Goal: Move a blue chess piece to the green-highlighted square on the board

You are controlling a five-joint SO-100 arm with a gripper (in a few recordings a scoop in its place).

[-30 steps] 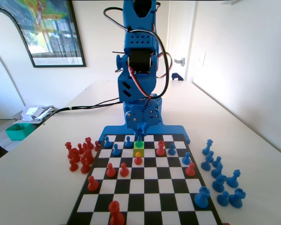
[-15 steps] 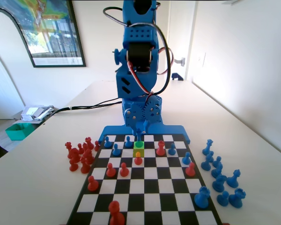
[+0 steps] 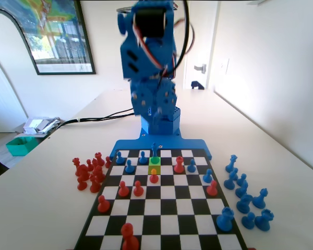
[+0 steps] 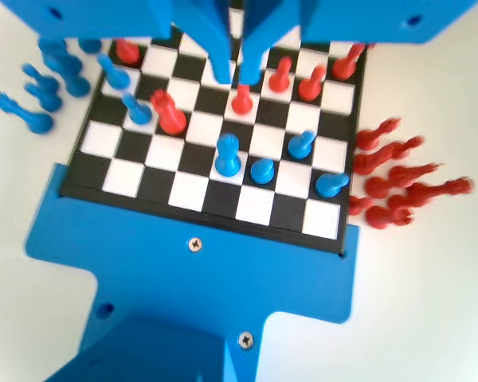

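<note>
A small blue chess piece (image 3: 155,150) stands upright at the green-highlighted square (image 3: 155,161), near the far end of the board (image 3: 152,207). My gripper (image 3: 157,111) hangs well above it, lifted clear, nearly closed and holding nothing. In the wrist view the same blue piece (image 4: 228,154) stands free on a white square of the board (image 4: 126,178), below the tips of my gripper (image 4: 237,76). The jaws stand a little apart, and a red pawn (image 4: 241,99) shows on the board beneath them.
A yellow square (image 3: 154,170) lies just in front of the green one, with a red pawn (image 3: 154,177) at it. Blue pawns (image 3: 129,166) and red pawns (image 3: 123,189) dot the board. Taken red pieces (image 3: 88,172) lie left, blue pieces (image 3: 242,192) right.
My gripper was down at the green square with the blue piece. It has let go and risen high above the board, and the piece stays standing there.
</note>
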